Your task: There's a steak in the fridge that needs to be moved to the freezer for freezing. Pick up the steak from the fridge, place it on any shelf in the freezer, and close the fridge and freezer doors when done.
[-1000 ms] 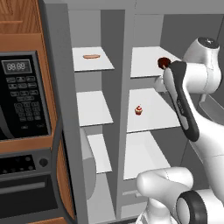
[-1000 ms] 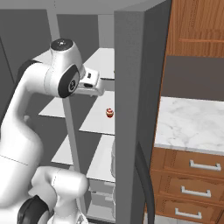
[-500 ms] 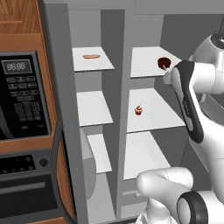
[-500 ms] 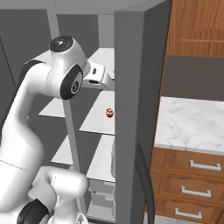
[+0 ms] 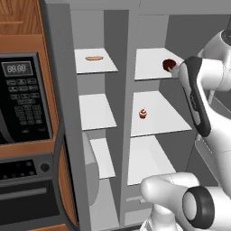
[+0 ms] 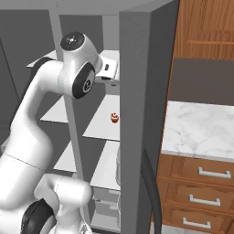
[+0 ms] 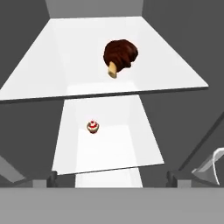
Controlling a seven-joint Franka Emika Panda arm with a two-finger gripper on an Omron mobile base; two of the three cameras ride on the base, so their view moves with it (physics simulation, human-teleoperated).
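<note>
Steak (image 7: 120, 55) on top broad white shelf (image 7: 52, 65) of fridge, toward the shelf's right side in the left base view (image 5: 168, 65), not touching any wall. Pincer (image 7: 112, 178) wide open, holding nothing; both small dark fingertips (image 7: 52, 178) low in the hand view, well short of the meat. Steak straight ahead of pincer and slightly above the midline between the jaws, deeper into the compartment; forward reach along the shelf judged to be the coming move. Shape: rounded dark reddish-brown lump, lumpy surface, pale tan nub at the near lower edge; long axis hard to call, roughly as wide as tall. Shelf flat, smooth, matte white. Small red cupcake (image 7: 92, 126) on the shelf below, well apart. Flat orange-tan strip (image 5: 94, 58) on top narrow shelf of freezer (image 5: 95, 117). Both compartments open; interior walls plain grey.
</note>
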